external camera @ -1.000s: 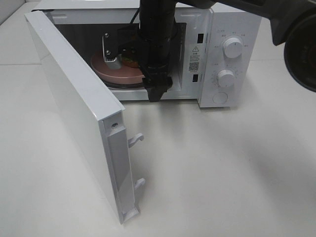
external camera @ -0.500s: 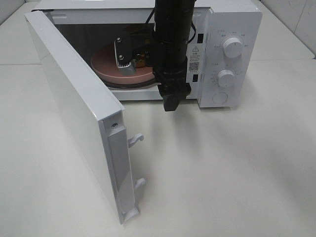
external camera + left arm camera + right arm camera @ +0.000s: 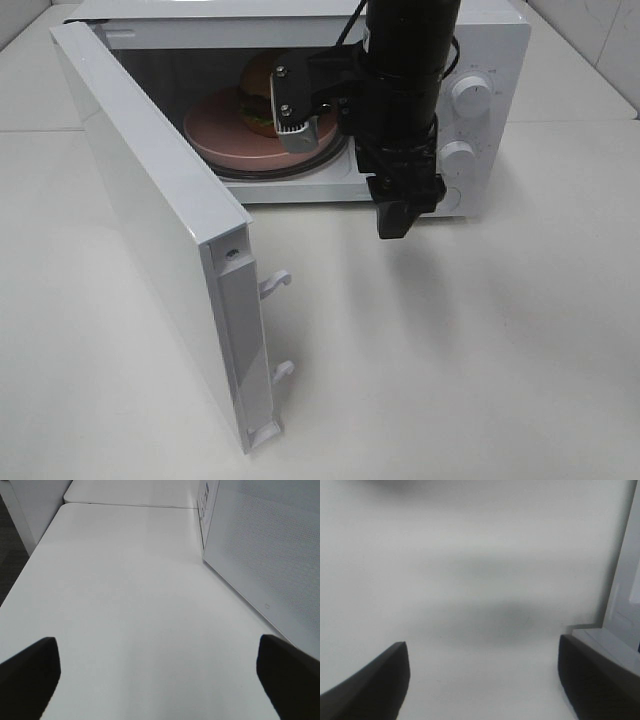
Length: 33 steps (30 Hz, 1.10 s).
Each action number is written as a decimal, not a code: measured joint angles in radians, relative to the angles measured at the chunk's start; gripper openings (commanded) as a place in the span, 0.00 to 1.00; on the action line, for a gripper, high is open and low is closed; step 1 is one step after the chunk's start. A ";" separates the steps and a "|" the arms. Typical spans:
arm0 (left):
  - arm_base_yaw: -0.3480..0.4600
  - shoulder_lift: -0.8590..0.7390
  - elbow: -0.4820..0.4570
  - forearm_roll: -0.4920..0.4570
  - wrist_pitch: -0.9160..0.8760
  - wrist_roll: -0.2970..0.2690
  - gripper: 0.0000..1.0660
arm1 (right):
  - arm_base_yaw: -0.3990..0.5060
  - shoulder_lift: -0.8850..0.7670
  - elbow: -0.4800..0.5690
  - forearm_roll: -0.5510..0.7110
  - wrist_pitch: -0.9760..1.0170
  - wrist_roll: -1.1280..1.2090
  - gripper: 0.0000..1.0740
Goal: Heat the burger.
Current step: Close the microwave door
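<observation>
The burger (image 3: 258, 90) sits on a pink plate (image 3: 225, 140) inside the white microwave (image 3: 480, 50), whose door (image 3: 150, 200) stands wide open to the left. My right gripper (image 3: 393, 222) hangs fingers-down in front of the microwave's right part, outside the cavity and above the table. In the right wrist view that gripper (image 3: 482, 680) is open, with only bare table between its fingers. My left gripper (image 3: 157, 680) is open and empty too, well above the table. The left arm does not appear in the exterior view.
The open door juts out toward the front left, with two latch hooks (image 3: 275, 285) on its edge. Two knobs (image 3: 470, 95) sit on the control panel, partly behind my right arm. A white edge of the microwave (image 3: 620, 625) shows in the right wrist view.
My right arm has drawn back out of the microwave's mouth and moved right and toward the front, uncovering the burger. The plate and burger stay inside. The door has not moved.
</observation>
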 measured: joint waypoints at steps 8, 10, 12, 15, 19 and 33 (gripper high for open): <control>0.000 0.000 0.000 0.000 0.000 0.000 0.96 | 0.000 -0.118 0.129 -0.002 -0.005 0.075 0.73; 0.000 0.000 0.000 0.000 0.000 0.000 0.96 | 0.000 -0.137 0.144 -0.002 -0.005 0.084 0.73; 0.000 0.000 0.000 0.000 0.000 0.000 0.96 | 0.000 -0.169 0.179 -0.003 -0.006 0.104 0.73; 0.000 0.000 0.000 0.000 0.000 0.000 0.96 | 0.000 -0.224 0.230 -0.005 -0.024 0.147 0.74; 0.000 0.000 0.000 0.000 0.000 0.000 0.96 | -0.010 -0.317 0.325 0.010 -0.105 0.241 0.84; 0.000 0.000 0.000 0.000 0.000 0.000 0.96 | -0.226 -0.577 0.590 0.059 -0.135 0.574 0.92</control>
